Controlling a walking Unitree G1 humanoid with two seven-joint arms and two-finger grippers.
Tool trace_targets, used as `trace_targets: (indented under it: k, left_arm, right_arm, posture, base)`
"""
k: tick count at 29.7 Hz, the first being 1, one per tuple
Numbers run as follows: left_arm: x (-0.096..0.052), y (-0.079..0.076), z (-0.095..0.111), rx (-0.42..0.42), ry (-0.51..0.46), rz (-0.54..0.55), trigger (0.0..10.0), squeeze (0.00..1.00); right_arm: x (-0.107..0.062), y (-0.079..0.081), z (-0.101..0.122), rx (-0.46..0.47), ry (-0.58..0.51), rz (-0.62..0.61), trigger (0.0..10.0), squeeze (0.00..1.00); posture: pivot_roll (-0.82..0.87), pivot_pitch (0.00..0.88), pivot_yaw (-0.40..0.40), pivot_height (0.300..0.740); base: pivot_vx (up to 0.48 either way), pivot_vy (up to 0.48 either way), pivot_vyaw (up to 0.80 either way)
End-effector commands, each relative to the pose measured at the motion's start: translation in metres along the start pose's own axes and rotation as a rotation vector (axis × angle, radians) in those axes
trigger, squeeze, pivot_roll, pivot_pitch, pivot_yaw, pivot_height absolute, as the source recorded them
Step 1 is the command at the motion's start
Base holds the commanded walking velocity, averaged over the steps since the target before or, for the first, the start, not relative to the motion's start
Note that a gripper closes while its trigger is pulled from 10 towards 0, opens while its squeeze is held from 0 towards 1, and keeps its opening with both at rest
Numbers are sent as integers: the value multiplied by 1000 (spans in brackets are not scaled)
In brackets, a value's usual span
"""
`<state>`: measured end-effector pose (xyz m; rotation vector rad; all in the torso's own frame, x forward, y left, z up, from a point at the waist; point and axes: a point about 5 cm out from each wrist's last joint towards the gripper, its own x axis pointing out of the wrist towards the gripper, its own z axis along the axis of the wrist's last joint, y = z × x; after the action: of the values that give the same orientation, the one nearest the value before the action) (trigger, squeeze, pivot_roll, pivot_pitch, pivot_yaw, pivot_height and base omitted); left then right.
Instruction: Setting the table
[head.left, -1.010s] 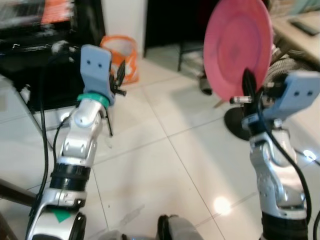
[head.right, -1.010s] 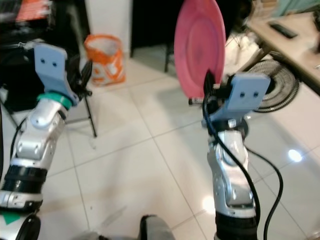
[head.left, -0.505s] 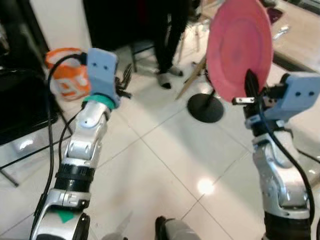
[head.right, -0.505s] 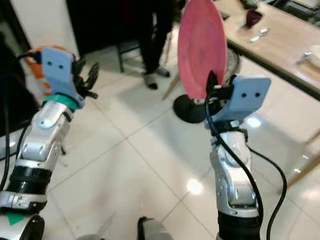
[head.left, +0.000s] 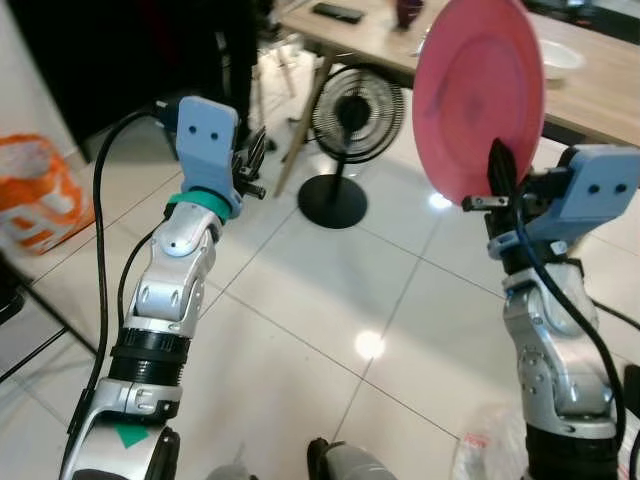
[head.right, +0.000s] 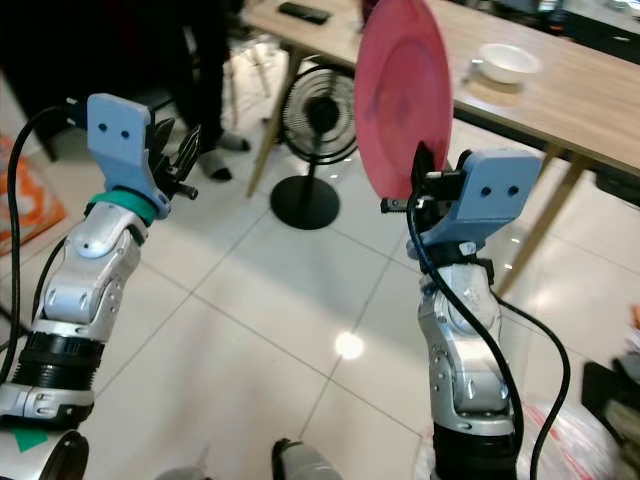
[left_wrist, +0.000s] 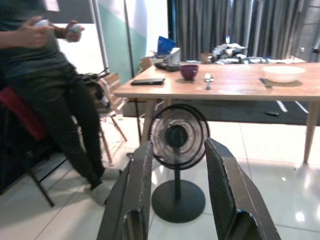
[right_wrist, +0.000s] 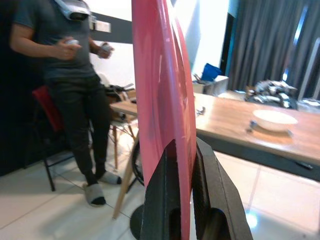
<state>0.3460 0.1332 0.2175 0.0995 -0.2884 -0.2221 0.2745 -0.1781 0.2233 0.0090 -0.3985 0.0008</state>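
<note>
A round pink plate (head.left: 480, 95) stands upright, edge down, with my right gripper (head.left: 497, 168) shut on its lower rim at chest height. In the right wrist view the plate (right_wrist: 160, 90) sits clamped between the two black fingers (right_wrist: 162, 200). My left gripper (head.left: 250, 160) is raised on the left, open, with nothing between its fingers (left_wrist: 132, 200). Ahead stands a long wooden table (head.right: 590, 100) with a white bowl (head.right: 508, 62), a dark cup (left_wrist: 189, 72), a spoon (left_wrist: 208, 78) and a flat black device (left_wrist: 147, 81) on it.
A black floor fan (head.left: 350, 105) stands on the white tiles just before the table's near end. A person (left_wrist: 45, 75) in dark clothes stands to the left by a red chair, holding controllers. An orange bag (head.left: 30, 195) lies far left.
The whole view has swung round: the orange bag slid off to the left, and the fan and wooden table came into view. Both arms keep their pose, plate still held.
</note>
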Motion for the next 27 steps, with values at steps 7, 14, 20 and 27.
trace_targets:
  k: [7,14,20,27]
  left_arm:
    - [-1,-5,-2,2,15,-16,10000,0]
    - [-1,-5,-2,1,17,-18,10000,0]
    - [-1,-7,-2,3,15,-21,10000,0]
    - [-1,-8,-2,4,16,-23,10000,0]
  right_arm:
    - [-1,-4,1,-8,0,-17,10000,0]
    - [0,-4,0,-8,2,-21,10000,0]
    - [0,-5,-1,-2,11,-33,10000,0]
    - [0,-9,-4,-5,28,-62,10000,0]
  posture:
    - [33,0,7,740]
    - [35,0,7,740]
    - [35,0,8,740]
    - [35,2,9,740]
  base:
    - [0,0,-800]
    - [0,0,-800]
    - [0,0,-800]
    - [0,0,-773]
